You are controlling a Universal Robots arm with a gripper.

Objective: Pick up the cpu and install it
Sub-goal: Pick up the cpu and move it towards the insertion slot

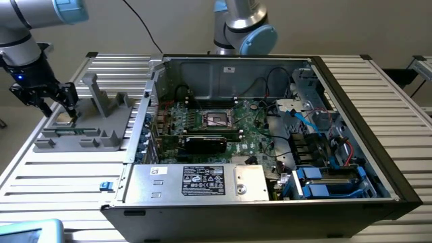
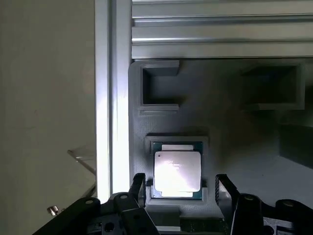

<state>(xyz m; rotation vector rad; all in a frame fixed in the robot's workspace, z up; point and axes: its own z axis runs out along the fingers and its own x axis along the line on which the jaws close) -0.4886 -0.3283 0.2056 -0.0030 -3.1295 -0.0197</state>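
Note:
The cpu (image 2: 177, 170), a small square chip with a shiny silver top, lies flat in a recess of the grey holder block (image 2: 234, 147). In the exterior view the cpu (image 1: 62, 119) sits at the holder's (image 1: 88, 126) left corner, beside the open computer case. My gripper (image 2: 180, 181) hangs straight over the chip, open, with one finger (image 2: 138, 188) on each side and a gap between each finger and the chip's edges. Seen from outside, the gripper (image 1: 57, 109) is just above the holder. The dark cpu socket (image 1: 217, 119) lies in the middle of the motherboard.
The open computer case (image 1: 270, 192) lies on a slatted metal table (image 1: 60, 177). A black card (image 1: 206, 142) sits below the socket, cables and drive bays (image 1: 324, 167) to the exterior view's right. Upright posts (image 1: 101, 96) rise from the holder. A second arm's base (image 1: 243, 30) stands behind the case.

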